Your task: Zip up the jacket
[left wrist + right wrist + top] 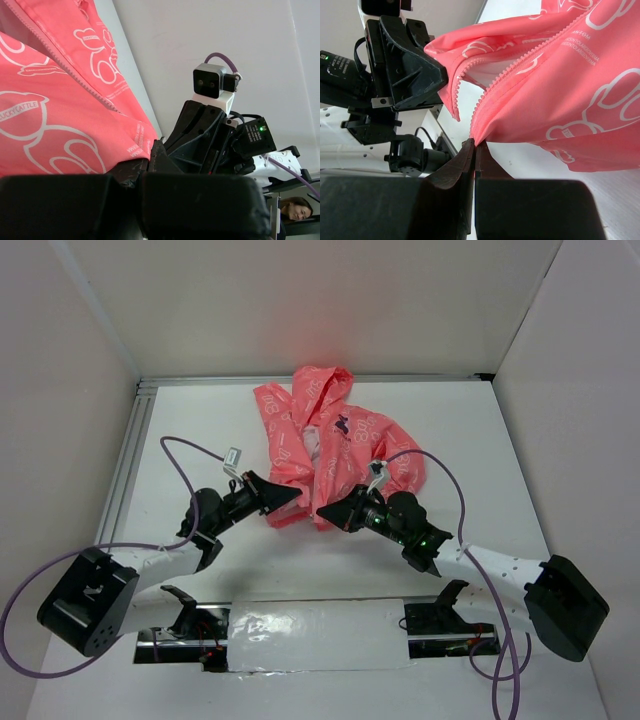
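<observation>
The coral-pink jacket (325, 440) with a pale white print lies crumpled at the back middle of the table, front open, dark blue emblem up. My left gripper (292, 500) is shut on the bottom corner of the jacket's left front panel (75, 130). My right gripper (330, 514) is shut on the bottom corner of the right panel (530, 100), right by its zipper teeth (485, 100). The two grippers face each other, a short gap apart, both corners lifted a little. I cannot see the zipper slider.
White walls enclose the table on three sides, with an aluminium rail (125, 470) along the left edge. Purple cables (190, 445) loop from both arms. A foil-covered strip (320, 635) and the arm bases sit at the near edge.
</observation>
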### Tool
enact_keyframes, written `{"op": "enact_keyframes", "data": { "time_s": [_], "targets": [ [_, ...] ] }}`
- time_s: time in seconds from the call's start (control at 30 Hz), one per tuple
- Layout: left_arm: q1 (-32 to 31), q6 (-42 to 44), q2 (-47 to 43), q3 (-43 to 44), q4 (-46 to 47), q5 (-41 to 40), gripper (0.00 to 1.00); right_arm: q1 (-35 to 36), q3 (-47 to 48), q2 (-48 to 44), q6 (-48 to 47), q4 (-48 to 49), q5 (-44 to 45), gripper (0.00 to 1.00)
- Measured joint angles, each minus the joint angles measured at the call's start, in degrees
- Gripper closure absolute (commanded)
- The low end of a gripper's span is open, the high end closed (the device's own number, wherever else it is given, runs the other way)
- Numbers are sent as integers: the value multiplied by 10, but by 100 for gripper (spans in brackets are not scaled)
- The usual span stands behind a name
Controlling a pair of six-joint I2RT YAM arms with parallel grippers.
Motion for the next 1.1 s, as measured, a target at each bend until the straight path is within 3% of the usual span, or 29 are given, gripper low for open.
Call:
{"op": "enact_keyframes", "data": {
  "time_s": [1.1],
  "targets": [
    [0,-17,23,-17,53,17,100,0,0,4,1,39,-12,100]
  ]
}}
